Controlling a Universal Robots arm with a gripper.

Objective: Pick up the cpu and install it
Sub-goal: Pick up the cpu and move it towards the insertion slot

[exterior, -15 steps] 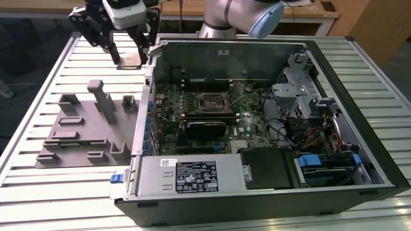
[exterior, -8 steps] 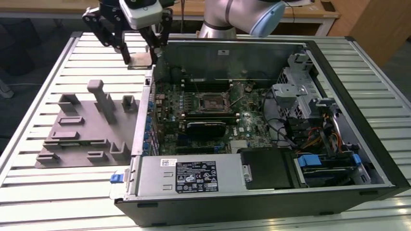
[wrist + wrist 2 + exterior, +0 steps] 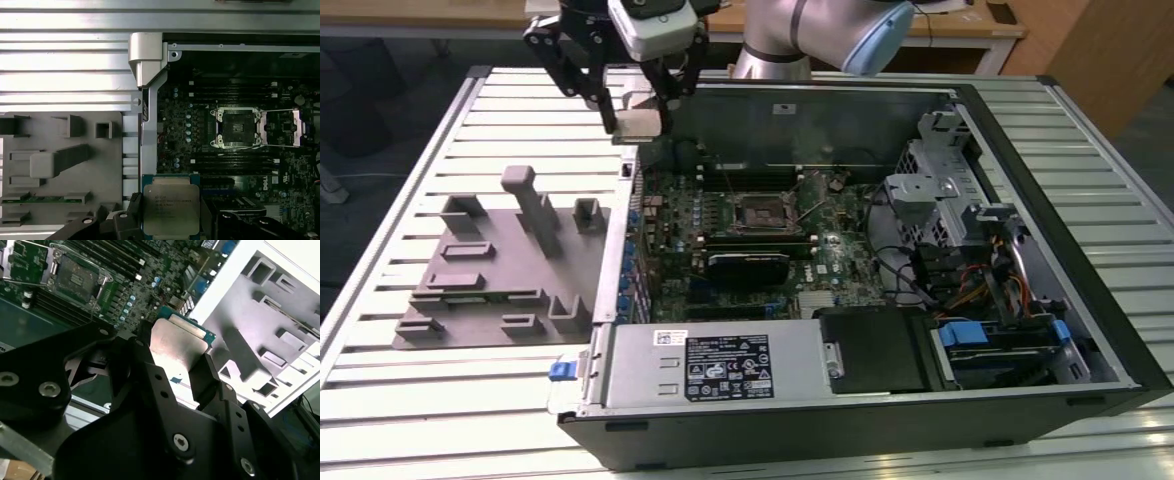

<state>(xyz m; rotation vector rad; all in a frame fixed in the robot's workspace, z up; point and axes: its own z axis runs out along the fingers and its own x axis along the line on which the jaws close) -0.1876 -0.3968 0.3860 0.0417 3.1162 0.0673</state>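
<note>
So the tool (image 3: 638, 112) is clamped on the cpu (image 3: 638, 123), one black finger (image 3: 150, 372) on each of two opposite edges, holding it up in the air. It's near the far corner of the open computer case (image 3: 1014, 190), on the exterior view's left. In the first wrist view the cpu (image 3: 171, 207) sits face-on to the camera, shiny lid up and lying flat, roughly parallel with the motherboard (image 3: 175, 135) below. It's square, so there's no real long axis, but its edges line up pretty squarely with the case wall. It hangs right over the case's side edge, between the grey fixture tray (image 3: 60, 165) and the board, and well apart from the socket (image 3: 237, 127).

Looks-wise, the lid is brushed silver-grey metal with rounded corners and some fine print I won't bother with. A thin green-teal rim of board peeks out around it, which is clearest in the second wrist view (image 3: 180, 342). The socket (image 3: 761, 212) is a dark square with a metal frame around it, and its bracket looks flipped open to one side. The tray (image 3: 494, 270) is matte grey plastic with blocky pegs and slots. The tabletop (image 3: 400, 380) is ribbed aluminium slats. A silver power supply (image 3: 720, 365) with a white label sits at the near end of the case.
</note>
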